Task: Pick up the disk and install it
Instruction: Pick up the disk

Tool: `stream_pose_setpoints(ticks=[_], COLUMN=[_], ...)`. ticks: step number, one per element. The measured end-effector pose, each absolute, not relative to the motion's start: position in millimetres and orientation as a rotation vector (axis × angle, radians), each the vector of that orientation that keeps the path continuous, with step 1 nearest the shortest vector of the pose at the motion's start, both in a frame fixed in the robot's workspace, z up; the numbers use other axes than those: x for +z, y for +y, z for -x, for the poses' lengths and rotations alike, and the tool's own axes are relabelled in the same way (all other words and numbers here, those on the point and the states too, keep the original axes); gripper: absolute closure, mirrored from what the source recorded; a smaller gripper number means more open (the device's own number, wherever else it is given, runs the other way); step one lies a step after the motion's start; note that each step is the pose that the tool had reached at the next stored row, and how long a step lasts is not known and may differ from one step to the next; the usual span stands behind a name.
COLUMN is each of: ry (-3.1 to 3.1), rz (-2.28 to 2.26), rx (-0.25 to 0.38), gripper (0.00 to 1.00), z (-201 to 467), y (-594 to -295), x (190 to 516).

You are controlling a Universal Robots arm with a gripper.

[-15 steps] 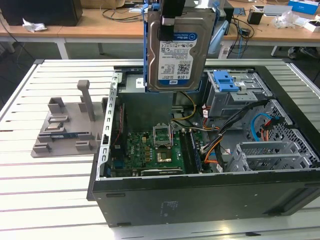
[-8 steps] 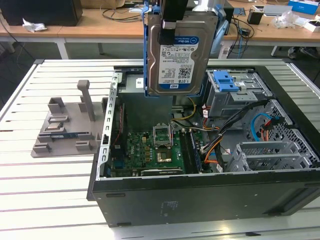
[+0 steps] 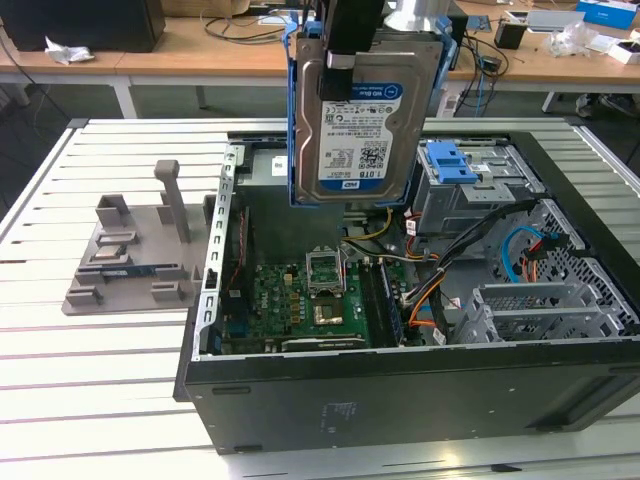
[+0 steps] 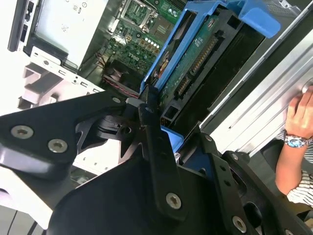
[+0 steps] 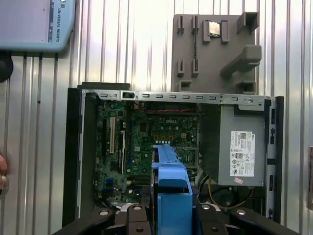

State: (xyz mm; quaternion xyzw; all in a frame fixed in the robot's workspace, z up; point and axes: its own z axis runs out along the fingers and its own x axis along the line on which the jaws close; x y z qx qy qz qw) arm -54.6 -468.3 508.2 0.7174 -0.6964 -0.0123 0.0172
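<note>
a workshop lay behind, with wooden benches and loose cables, and in front stood a white slatted desk (image 3: 100, 400) carrying an open computer case (image 3: 400, 400) on its side. a grey plastic fixture (image 3: 130, 250) sat toward the desk's edge on the exterior view's left. a person's hand (image 4: 301, 112) with a wristwatch rested by the desk's edge in the second wrist view.

the disk (image 3: 365, 130) hung in the air above the middle of the case. it stood upright with its label toward the exterior camera, apart from everything below. the gripper (image 3: 345, 55) was clamped on its upper end, black fingers (image 4: 151, 147) pressed against its front and back faces.

as i judged it, the step in hand was the carry toward the grey drive bay (image 3: 470, 195). the bay lay low and just to the exterior view's right of the disk, with a blue latch (image 3: 450, 160) on top. doing it well called for a firm squeeze on the disk's flat faces, not the rails, since blue plastic flexes. it also meant keeping the lower edge clear of the motherboard (image 3: 300, 300) and the loose cables. the rails would have to be squared to the bay's mouth before any push, because a skewed drive would likely jam.

the arm reached in from above with its wrist pointing straight down. in the first wrist view the camera looked square onto the board and the power supply (image 5: 239, 147).
</note>
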Motion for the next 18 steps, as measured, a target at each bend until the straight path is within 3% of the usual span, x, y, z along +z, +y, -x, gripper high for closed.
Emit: stream_pose_setpoints(ticks=[18], ry=[-2.166], rz=[-2.228], rx=[-0.038], gripper=[0.63], z=[50.8], y=[-523.2], x=[505.4])
